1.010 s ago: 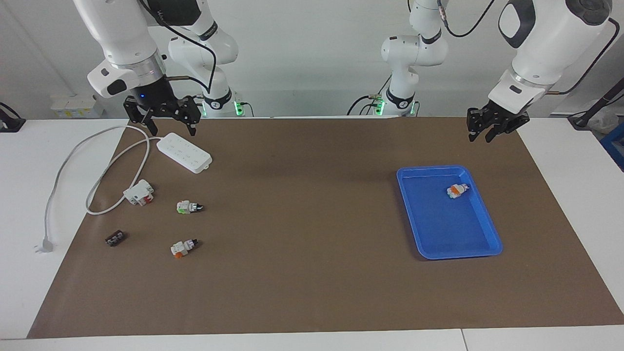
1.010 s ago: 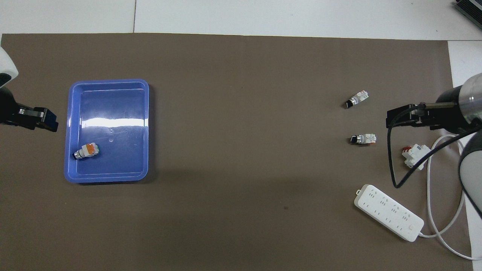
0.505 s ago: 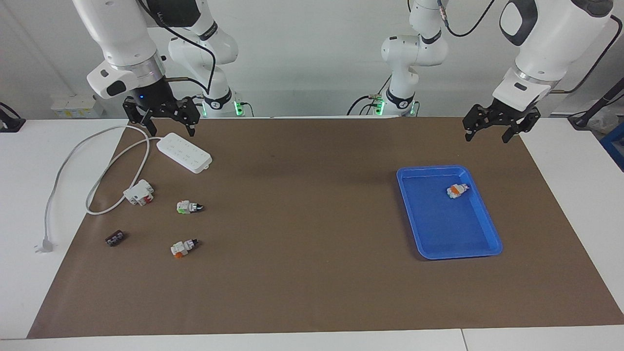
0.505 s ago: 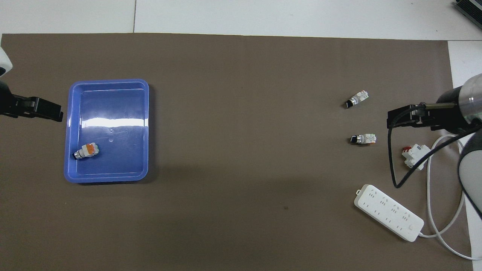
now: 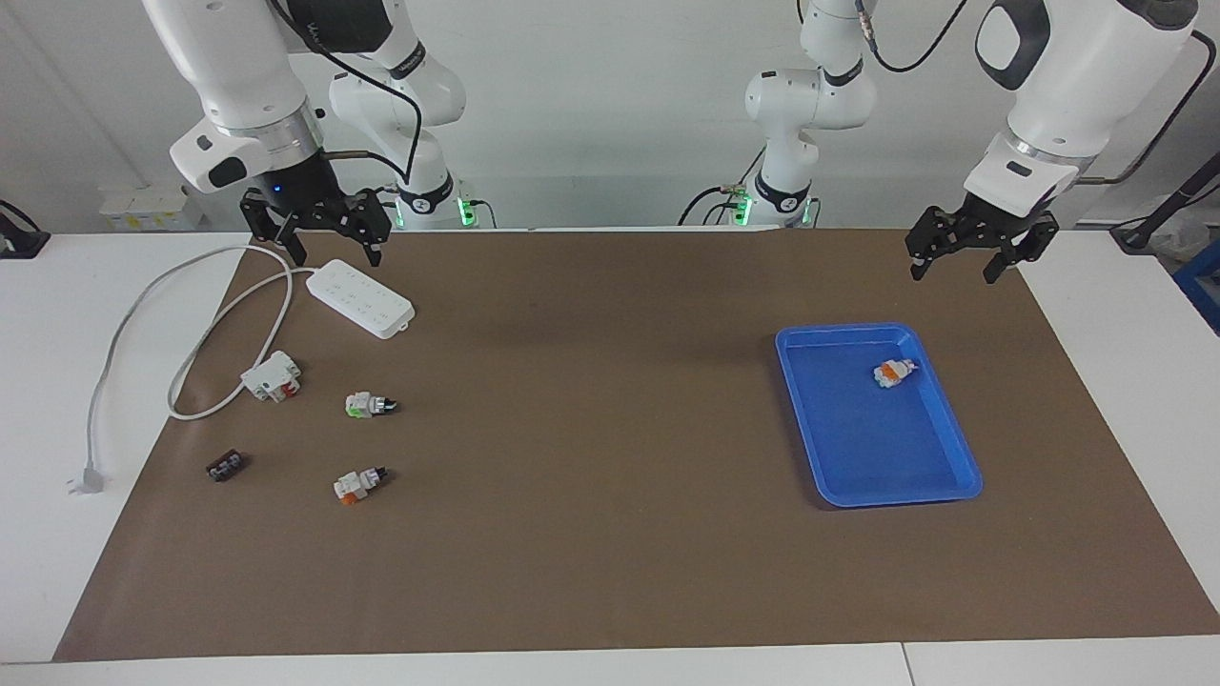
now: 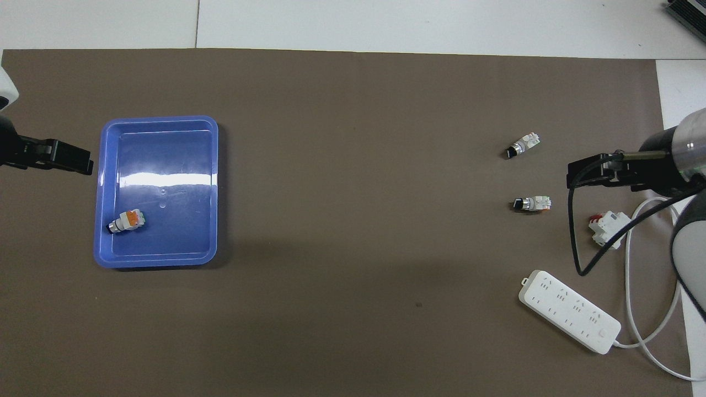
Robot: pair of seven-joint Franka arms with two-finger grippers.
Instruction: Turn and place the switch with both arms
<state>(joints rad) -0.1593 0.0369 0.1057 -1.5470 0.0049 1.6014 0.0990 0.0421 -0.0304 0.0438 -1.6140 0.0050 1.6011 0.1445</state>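
Switch [image 5: 893, 372] lies on its side in the blue tray [image 5: 939, 476], in the part nearer the robots, toward the left arm's end of the table [image 5: 610, 534]. Left pincer [image 5: 955, 264] hangs over the mat near the tray, fingers spread wide, holding nothing. Right pincer [image 5: 335, 252] over the power strip [image 5: 360, 298], also wide, empty. Second orange switch [image 5: 356, 484] and green switch [image 5: 368, 406] lie on the mat toward the right arm's end.

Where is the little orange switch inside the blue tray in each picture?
Facing view: the orange switch lies in the blue tray, in the part nearer the robots.
Overhead view: the same orange switch lies low in the blue tray, again the part nearer the robots.
Shared landmark: the white power strip at the right arm's end.
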